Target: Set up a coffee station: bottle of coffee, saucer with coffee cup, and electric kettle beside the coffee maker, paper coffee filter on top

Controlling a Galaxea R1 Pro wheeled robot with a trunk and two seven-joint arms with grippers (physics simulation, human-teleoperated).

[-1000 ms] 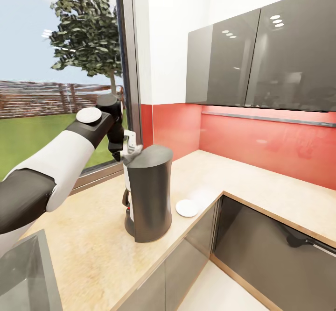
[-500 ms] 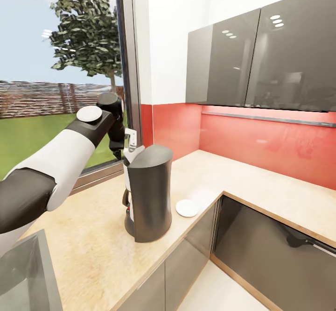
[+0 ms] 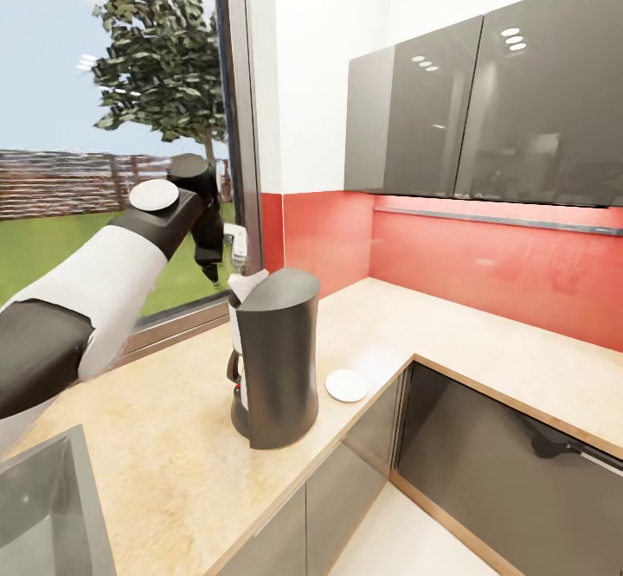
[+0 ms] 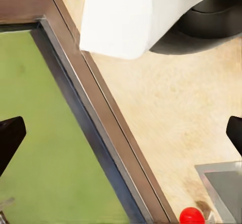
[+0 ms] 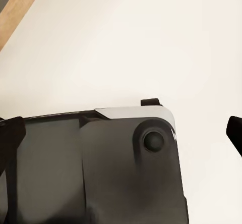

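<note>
The dark grey coffee maker (image 3: 275, 355) stands on the beige countertop (image 3: 164, 438) near its front edge. A white paper coffee filter (image 3: 245, 284) lies on its top rear edge; the left wrist view has the filter (image 4: 121, 17) over the maker's dark top (image 4: 214, 14). My left gripper (image 3: 237, 254) hangs open just above the filter, apart from it, with its fingertips (image 4: 10, 138) spread wide. A white saucer (image 3: 346, 385) lies on the counter right of the maker. My right gripper (image 5: 121, 133) is open and holds nothing.
A window frame (image 3: 238, 126) runs along the counter's back, close behind my left arm. A steel sink (image 3: 43, 507) sits at the near left. Dark upper cabinets (image 3: 484, 100) hang over the red backsplash (image 3: 484, 265). A small red object (image 4: 191, 216) lies by the sink (image 4: 222, 183).
My left gripper let go of the paper filter and rose up and back from it. The filter stays on top of the coffee maker.
</note>
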